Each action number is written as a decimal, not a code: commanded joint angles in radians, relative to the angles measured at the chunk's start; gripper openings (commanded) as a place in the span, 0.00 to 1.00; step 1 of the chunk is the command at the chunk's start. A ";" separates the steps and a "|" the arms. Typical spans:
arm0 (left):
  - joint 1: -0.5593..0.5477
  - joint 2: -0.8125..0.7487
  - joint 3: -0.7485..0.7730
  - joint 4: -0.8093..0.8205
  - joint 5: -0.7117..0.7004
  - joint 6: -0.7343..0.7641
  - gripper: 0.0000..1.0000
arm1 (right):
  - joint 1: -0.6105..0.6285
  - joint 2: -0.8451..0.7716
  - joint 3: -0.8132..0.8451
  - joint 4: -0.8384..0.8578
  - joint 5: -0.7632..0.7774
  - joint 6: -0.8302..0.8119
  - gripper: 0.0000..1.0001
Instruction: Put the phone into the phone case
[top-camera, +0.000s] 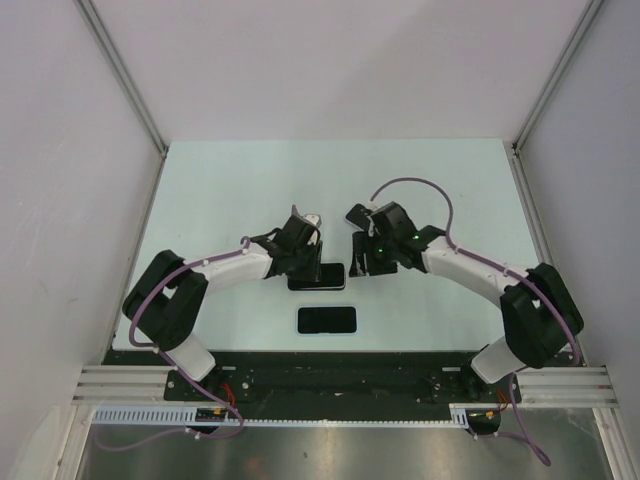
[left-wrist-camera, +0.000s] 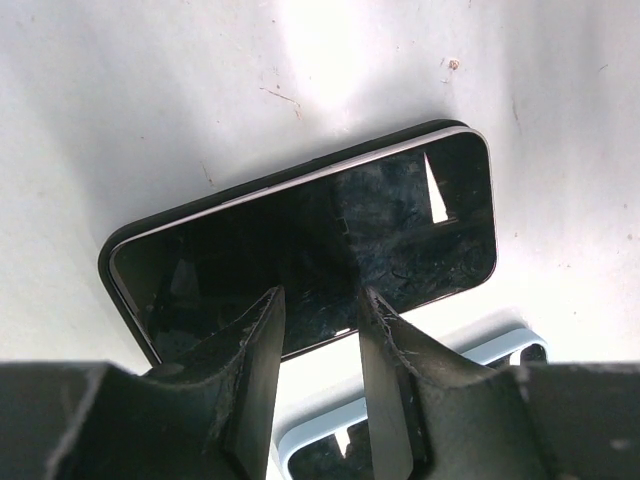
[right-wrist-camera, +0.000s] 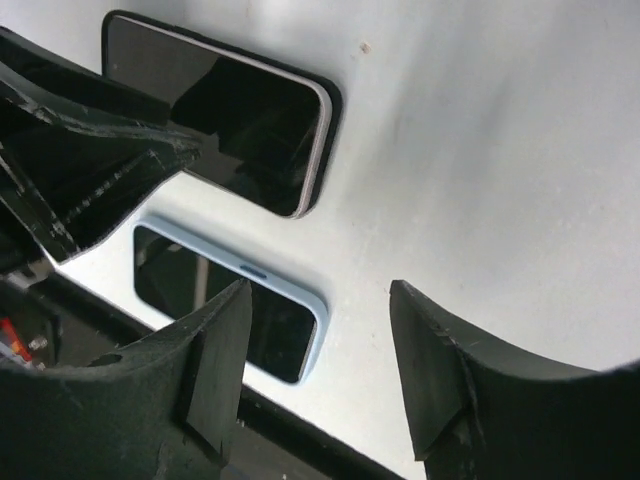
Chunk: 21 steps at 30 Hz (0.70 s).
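Left jaws fill the bottom of their wrist view: two dark fingers (left-wrist-camera: 262, 340) standing a little apart with nothing between them. Their tips come down on the near long edge of the phone (left-wrist-camera: 330, 230) and seem to rest on the glass, though I cannot tell how firmly.

That phone lies flat and screen up on the table (top-camera: 250, 190), about midway between the two arms. A thin silver edge runs round the dark glass, and outside it is a black rim that looks like the case (right-wrist-camera: 335, 100). Whether the phone sits fully down in it, I cannot tell.

Right jaws stand wide apart and hold nothing. In the top view they hang just to the right of the phone, apart from it. In their own view they look down on the table and one end of the other slab, with the phone further off.

A second dark, glossy slab with a pale blue rim (right-wrist-camera: 230, 310) lies flat on the table too. It is nearer the arm bases than the phone, roughly parallel to it and close beside it without touching. Neither pair of jaws touches it.
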 joint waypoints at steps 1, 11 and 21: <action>-0.019 0.005 -0.035 -0.032 -0.017 -0.023 0.41 | -0.127 -0.090 -0.180 0.205 -0.248 0.066 0.63; -0.030 0.002 -0.033 -0.034 -0.017 -0.020 0.42 | -0.273 0.004 -0.406 0.658 -0.649 0.264 0.64; -0.036 0.003 -0.036 -0.034 -0.018 -0.023 0.43 | -0.253 0.227 -0.366 0.798 -0.675 0.322 0.48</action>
